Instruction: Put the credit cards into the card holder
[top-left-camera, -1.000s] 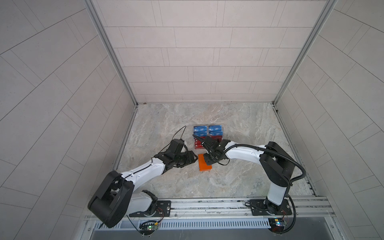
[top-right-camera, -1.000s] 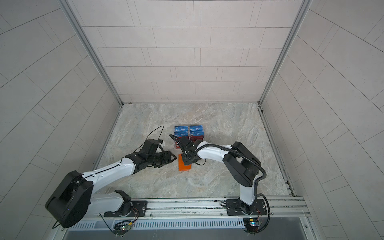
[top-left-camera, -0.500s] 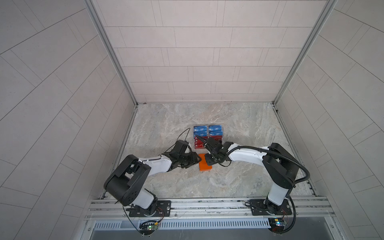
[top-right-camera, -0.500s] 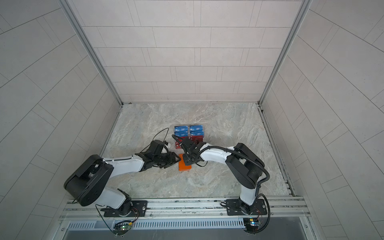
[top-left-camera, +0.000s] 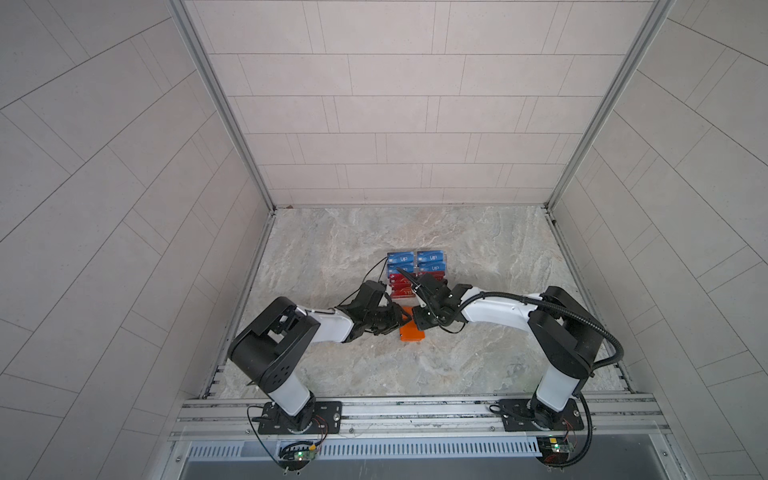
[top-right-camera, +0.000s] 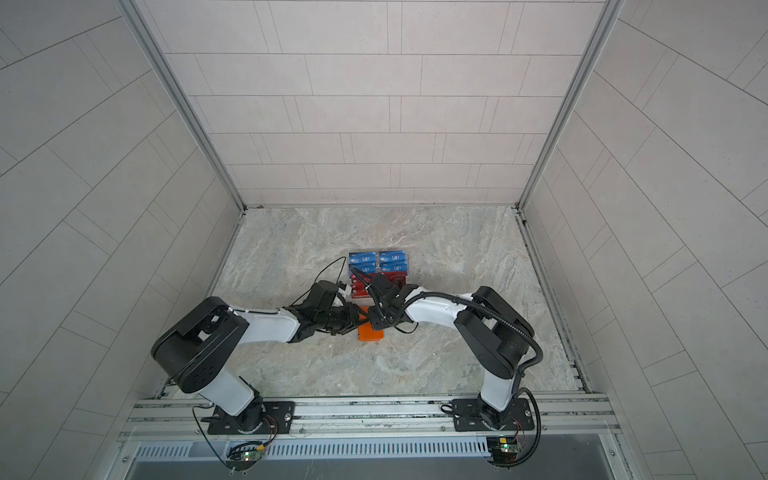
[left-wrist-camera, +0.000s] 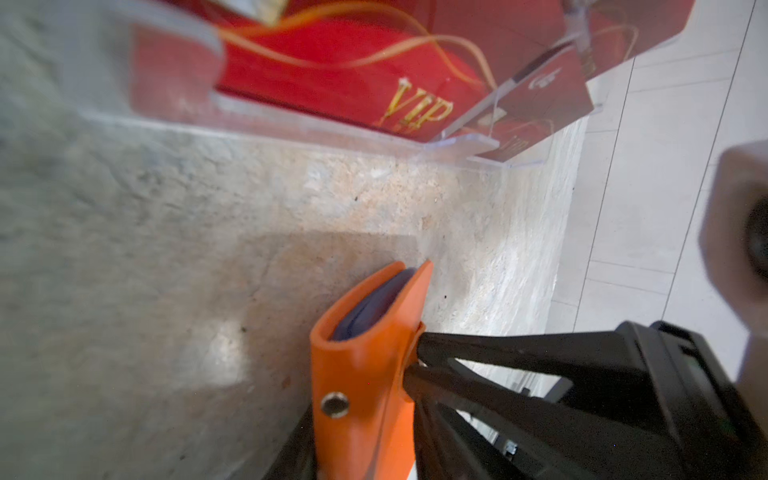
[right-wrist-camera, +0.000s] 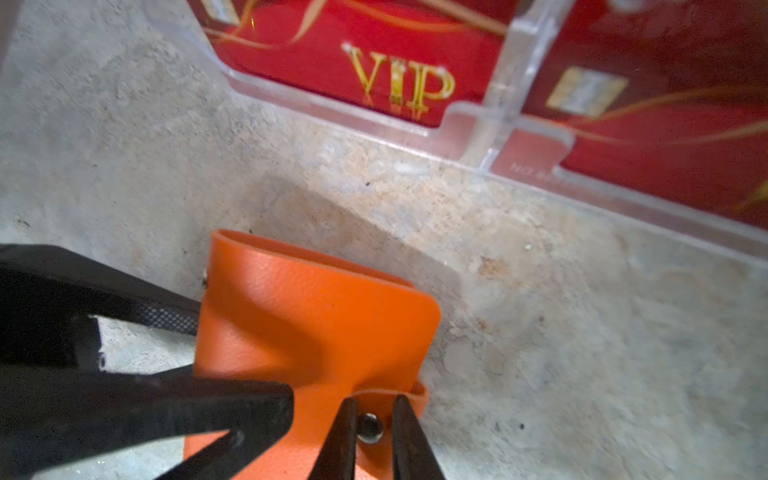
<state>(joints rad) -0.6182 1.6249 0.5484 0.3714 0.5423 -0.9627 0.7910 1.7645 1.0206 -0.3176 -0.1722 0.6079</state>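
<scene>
The orange card holder (top-left-camera: 412, 333) (top-right-camera: 370, 333) lies flat on the marble floor, just in front of the rack. My left gripper (top-left-camera: 400, 322) (left-wrist-camera: 361, 419) has a finger on each cover and is shut on it. Bluish sleeves (left-wrist-camera: 374, 303) show between the covers. My right gripper (top-left-camera: 416, 319) (right-wrist-camera: 374, 401) is shut on the holder's tab, its fingers either side of the snap button (right-wrist-camera: 370, 428). Blue credit cards (top-left-camera: 417, 262) and red credit cards (top-left-camera: 400, 289) (right-wrist-camera: 374, 54) stand in the rack. Neither gripper holds a card.
The clear acrylic tiered rack (right-wrist-camera: 490, 137) (left-wrist-camera: 457, 145) stands close behind the holder, its front lip a short way from both grippers. Tiled walls enclose the marble floor (top-left-camera: 478, 249) on three sides. An aluminium rail (top-left-camera: 415, 409) runs along the front.
My left arm has reached further right to the card holder and its jaws have narrowed onto the covers. The right gripper has stayed on the tab, hardly moving.
</scene>
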